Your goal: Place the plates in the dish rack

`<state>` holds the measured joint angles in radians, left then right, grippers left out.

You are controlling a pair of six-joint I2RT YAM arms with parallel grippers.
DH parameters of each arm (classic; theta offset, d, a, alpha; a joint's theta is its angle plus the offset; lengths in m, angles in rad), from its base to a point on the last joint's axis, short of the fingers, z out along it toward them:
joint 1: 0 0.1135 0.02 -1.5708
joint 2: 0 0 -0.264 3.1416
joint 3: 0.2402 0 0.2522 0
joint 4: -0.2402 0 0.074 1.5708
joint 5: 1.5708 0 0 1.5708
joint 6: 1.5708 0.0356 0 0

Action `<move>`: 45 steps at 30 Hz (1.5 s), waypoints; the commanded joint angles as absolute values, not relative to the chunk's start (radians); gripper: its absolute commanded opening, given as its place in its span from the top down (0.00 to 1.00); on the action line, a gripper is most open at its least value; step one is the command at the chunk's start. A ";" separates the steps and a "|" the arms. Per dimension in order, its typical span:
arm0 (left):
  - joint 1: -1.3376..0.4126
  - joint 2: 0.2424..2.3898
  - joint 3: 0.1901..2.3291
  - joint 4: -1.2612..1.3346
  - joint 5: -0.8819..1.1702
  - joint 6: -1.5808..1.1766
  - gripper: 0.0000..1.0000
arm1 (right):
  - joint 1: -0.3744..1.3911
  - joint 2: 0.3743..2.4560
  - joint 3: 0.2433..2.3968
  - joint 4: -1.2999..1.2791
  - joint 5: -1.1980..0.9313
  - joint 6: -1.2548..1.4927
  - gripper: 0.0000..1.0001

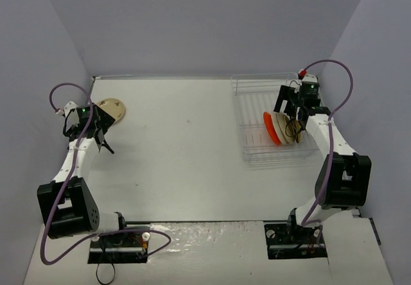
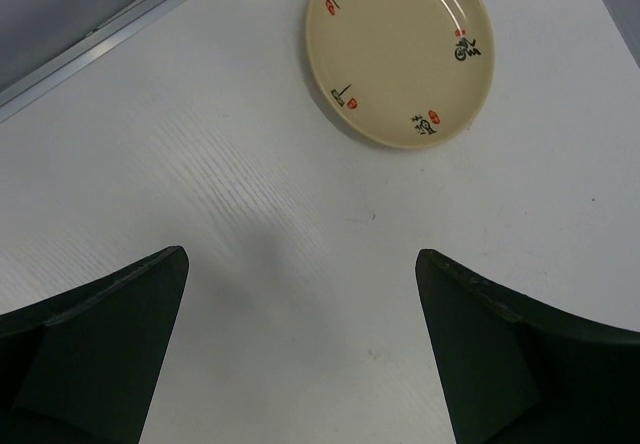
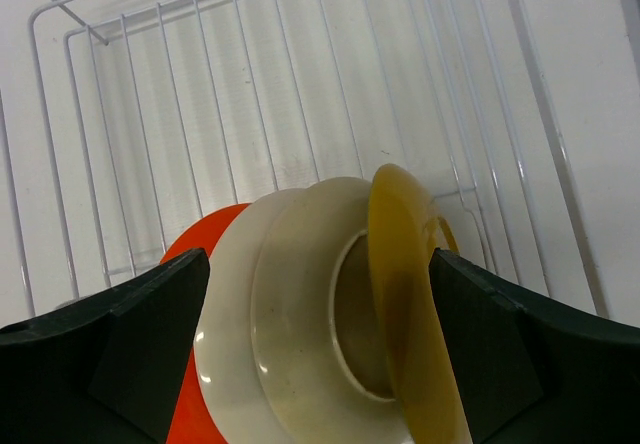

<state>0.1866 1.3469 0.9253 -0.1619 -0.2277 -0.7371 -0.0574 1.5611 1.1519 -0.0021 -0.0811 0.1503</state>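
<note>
A tan plate (image 1: 111, 109) with small black and red marks lies flat on the table at the back left. It also shows in the left wrist view (image 2: 400, 52). My left gripper (image 1: 93, 134) is open and empty just short of it, fingers (image 2: 120, 334) wide apart over bare table. The wire dish rack (image 1: 253, 99) stands at the back right. In it stand on edge an orange-red plate (image 3: 215, 229), two cream plates (image 3: 290, 314) and an amber-brown plate (image 3: 410, 304). My right gripper (image 3: 318, 259) is open, its jaws straddling these plates without closing on them.
Grey walls close the table on three sides, with a metal strip (image 2: 110, 24) along the back edge near the tan plate. The far half of the rack (image 3: 250, 94) holds no plates. The arm bases (image 1: 119, 240) sit at the near edge.
</note>
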 commanded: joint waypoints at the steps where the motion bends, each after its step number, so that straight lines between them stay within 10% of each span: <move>1: 0.221 1.356 0.971 -0.146 -0.211 -0.769 0.03 | -0.051 1.485 1.152 0.060 -0.106 0.166 0.11; 35: 0.399 1.873 1.201 0.172 0.111 -0.891 0.03 | -0.006 1.351 1.124 0.178 -0.110 0.193 0.00; 45: 0.399 2.048 1.366 0.077 0.135 -0.880 0.17 | -0.006 1.332 1.111 0.188 -0.081 0.202 0.00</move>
<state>0.3927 2.0189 1.3101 0.0972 0.0988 -0.8672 -0.0067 1.3830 1.1079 0.1073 -0.1069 0.1876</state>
